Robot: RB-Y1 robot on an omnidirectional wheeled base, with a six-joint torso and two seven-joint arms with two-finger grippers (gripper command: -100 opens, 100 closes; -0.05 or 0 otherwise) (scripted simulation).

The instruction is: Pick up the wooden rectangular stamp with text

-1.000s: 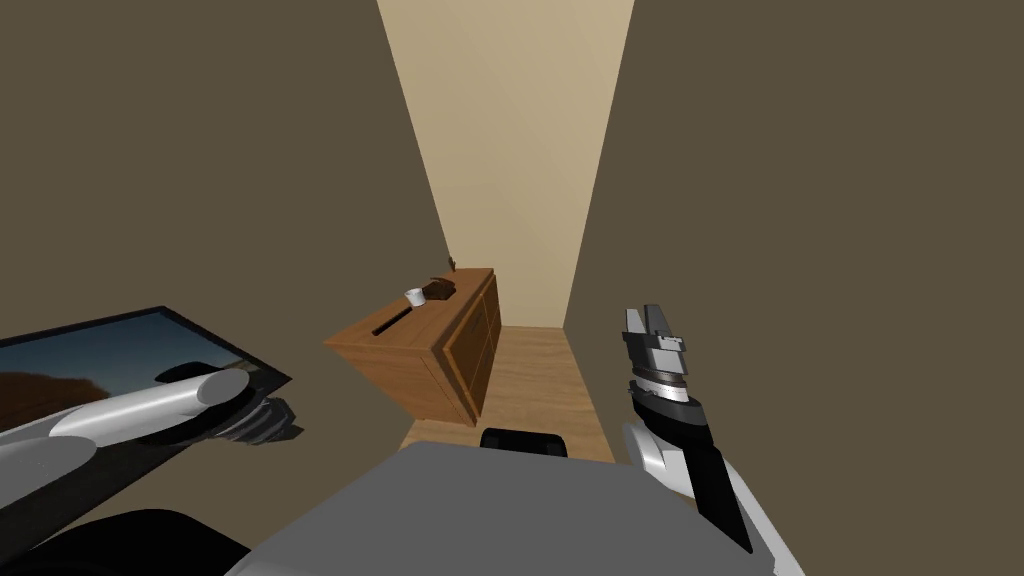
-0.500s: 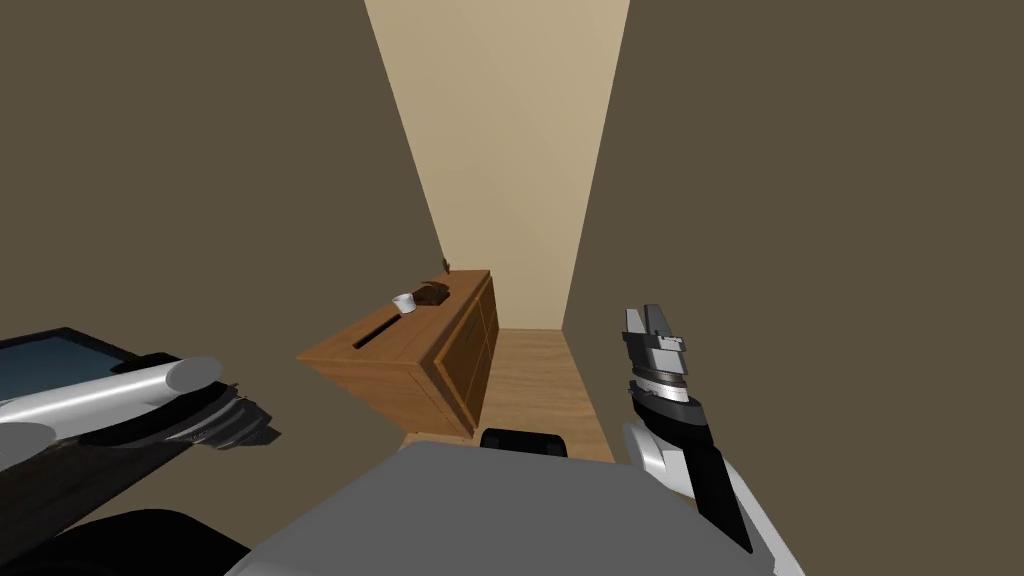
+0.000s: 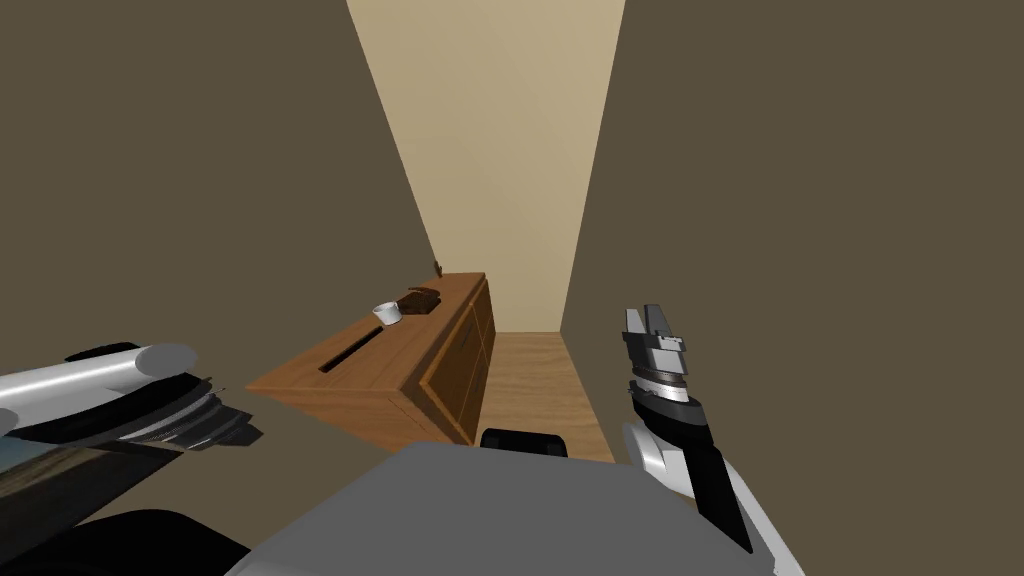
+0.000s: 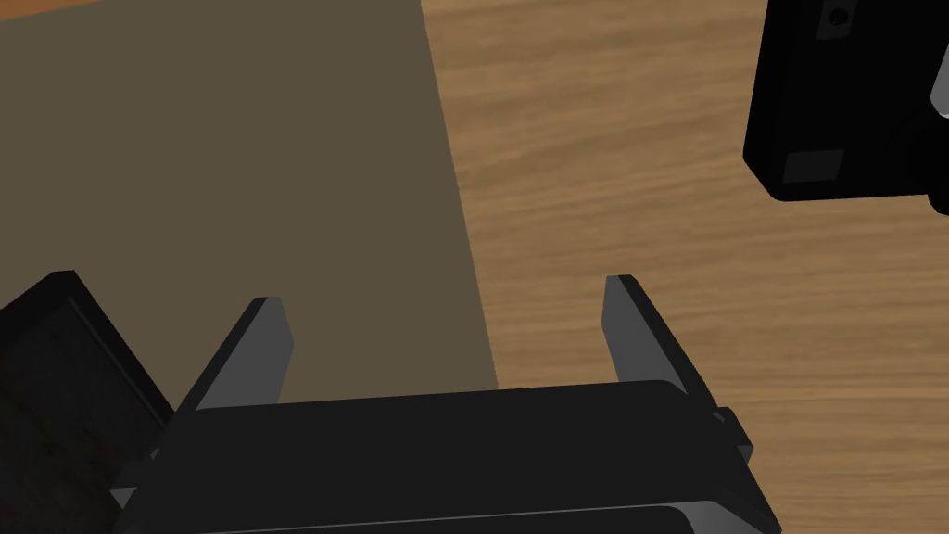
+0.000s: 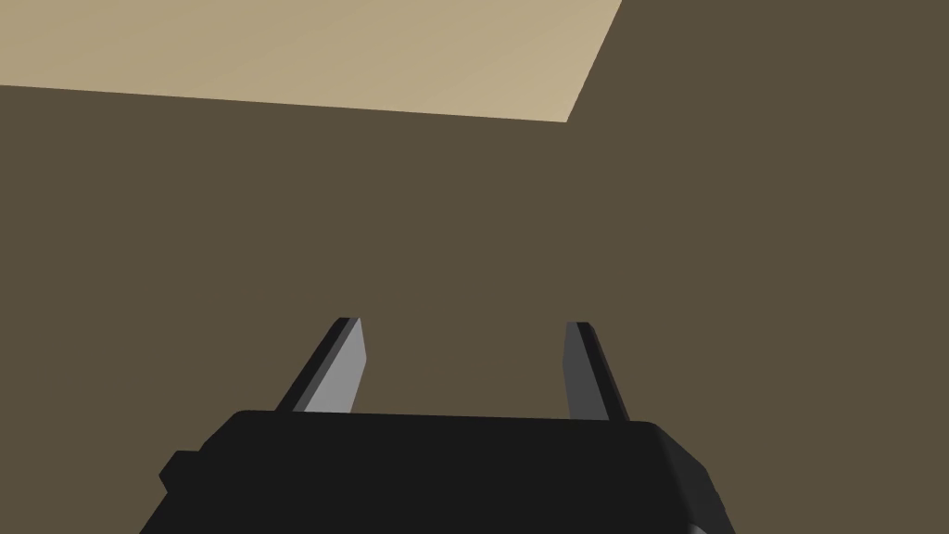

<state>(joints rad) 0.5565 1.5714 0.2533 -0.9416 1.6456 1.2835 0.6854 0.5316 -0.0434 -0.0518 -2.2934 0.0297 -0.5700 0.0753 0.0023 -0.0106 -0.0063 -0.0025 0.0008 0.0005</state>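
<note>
Head view shows the dark brown rectangular wooden stamp [image 3: 421,300] on the brown wooden cabinet [image 3: 400,375] ahead, just beside a small white cup [image 3: 388,313] and well apart from both grippers. Left gripper [image 4: 445,338] and right gripper [image 5: 463,366] gape wide, holding nothing, between olive-brown walls [image 3: 800,200].

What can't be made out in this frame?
Head view: dark brown thing beside white cup on wooden cabinet: too small to confirm stamp or text.
Head view: tiny item at cabinet's far corner: too small to name.
Head view: dark strip on cabinet top: slot or object, unclear.
</note>
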